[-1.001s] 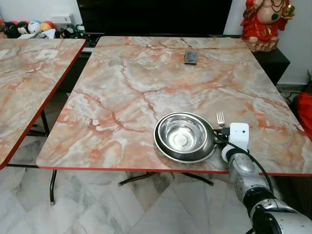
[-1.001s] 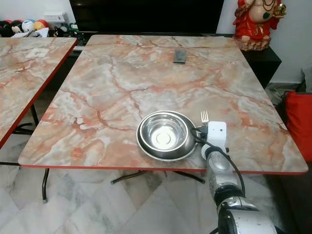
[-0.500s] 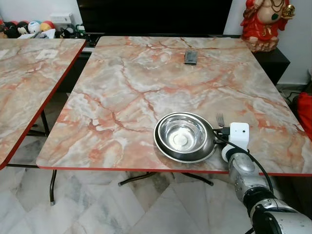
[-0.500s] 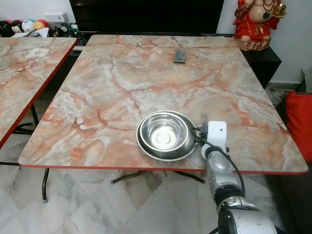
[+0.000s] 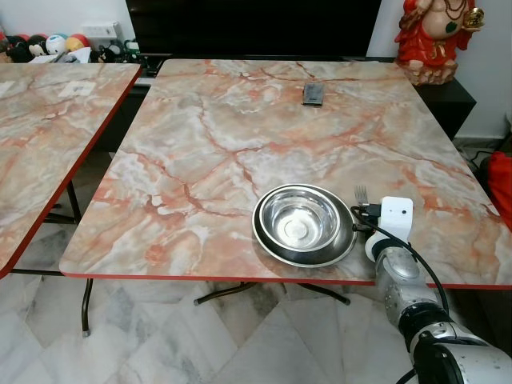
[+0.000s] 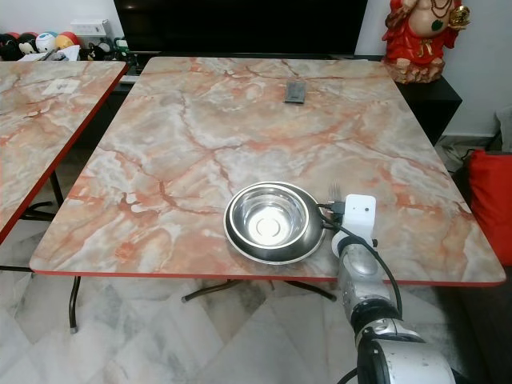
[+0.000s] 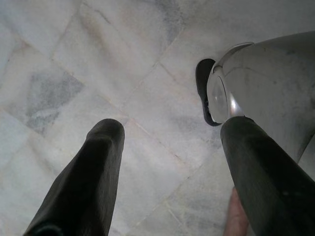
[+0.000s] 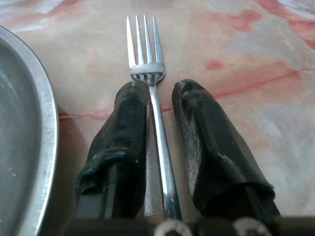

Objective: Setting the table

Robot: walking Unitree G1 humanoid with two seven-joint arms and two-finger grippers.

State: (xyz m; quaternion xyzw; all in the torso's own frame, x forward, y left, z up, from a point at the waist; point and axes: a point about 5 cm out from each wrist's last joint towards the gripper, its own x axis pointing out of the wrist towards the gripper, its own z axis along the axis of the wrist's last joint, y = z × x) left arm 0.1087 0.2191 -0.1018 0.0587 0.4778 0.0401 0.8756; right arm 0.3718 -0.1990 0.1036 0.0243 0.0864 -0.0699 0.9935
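A steel bowl (image 5: 302, 220) sits in a steel plate (image 5: 267, 242) near the front edge of the marble table (image 5: 240, 136). Just right of the plate a fork (image 8: 150, 73) lies flat on the table, tines pointing away from me. My right gripper (image 8: 160, 93) rests low over the fork's handle, one finger on each side with a thin gap to each, so it is open. From the head, the white wrist camera box (image 5: 395, 218) hides these fingers and the fork tines (image 5: 361, 193) stick out beyond it. My left gripper (image 7: 167, 132) hangs open over the floor.
A dark flat rectangle (image 5: 313, 94) lies at the table's far side. A second marble table (image 5: 48, 120) stands to the left, with a floor gap between them. A red figurine (image 5: 432, 36) stands at the back right, and a red object (image 5: 502, 180) at the right edge.
The fork's tines have dropped a little and lie flat. My right wrist has shifted slightly to the right. The bowl and plate have not moved.
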